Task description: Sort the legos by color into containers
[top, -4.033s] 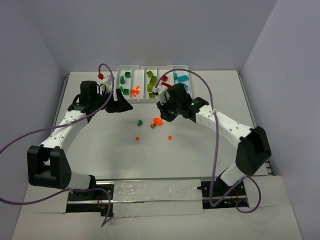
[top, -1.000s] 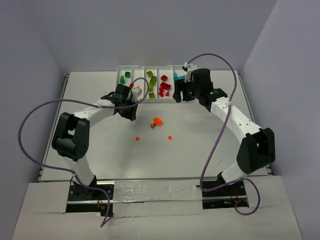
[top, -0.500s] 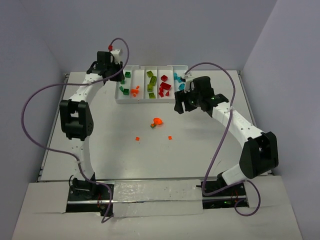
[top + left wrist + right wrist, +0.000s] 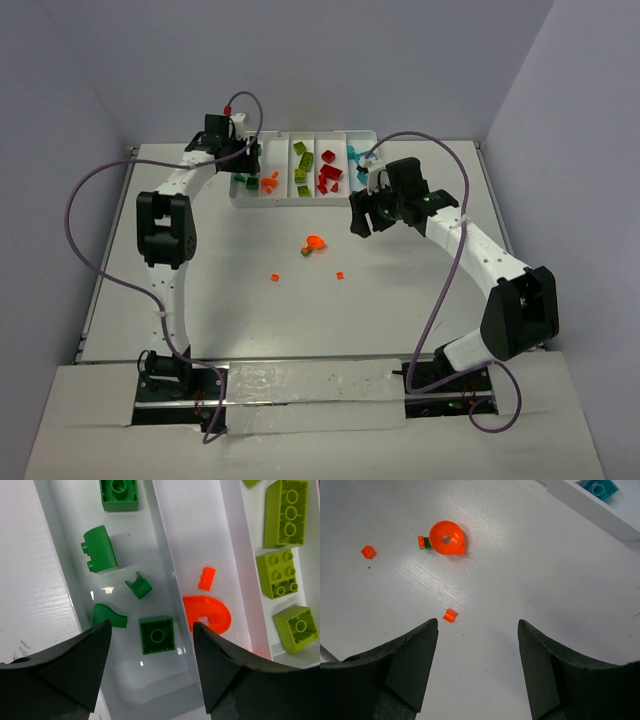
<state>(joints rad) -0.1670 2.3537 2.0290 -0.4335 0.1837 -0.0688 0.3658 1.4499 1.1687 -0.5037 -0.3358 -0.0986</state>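
Sorting was well advanced, by my reading. The white tray (image 4: 300,201) sat at upper centre of the top view. Each of its five compartments held one colour, left to right:
- dark green bricks (image 4: 157,635)
- orange pieces (image 4: 207,615)
- lime bricks (image 4: 285,512)
- red bricks (image 4: 327,176)
- teal bricks (image 4: 353,153)

No mixed colours were seen within a compartment, as far as the resolution allowed.

Left to do: four loose legos on the table (image 4: 380,310), mid-frame below the tray.
- The orange round piece (image 4: 447,537) was dished, with a centre hole.
- Touching its left side was a small orange-and-dark-green stack (image 4: 423,542).
- Two tiny orange bits lay well apart, the left bit (image 4: 368,551) beyond the stack and the lower bit (image 4: 449,615) nearer the bottom of the right wrist view.

The stack would probably need splitting before it could be sorted; this is judgement only.

The left gripper (image 4: 150,627) hovered over the dark green compartment with its fingers spread wide and nothing between them. The right gripper (image 4: 477,625) hung above bare table near the loose orange items, its fingers likewise apart and empty.

The legos looked glossy, hard and studded. The two loose bits looked smaller than most bricks in the tray and are likely fiddly to pinch.
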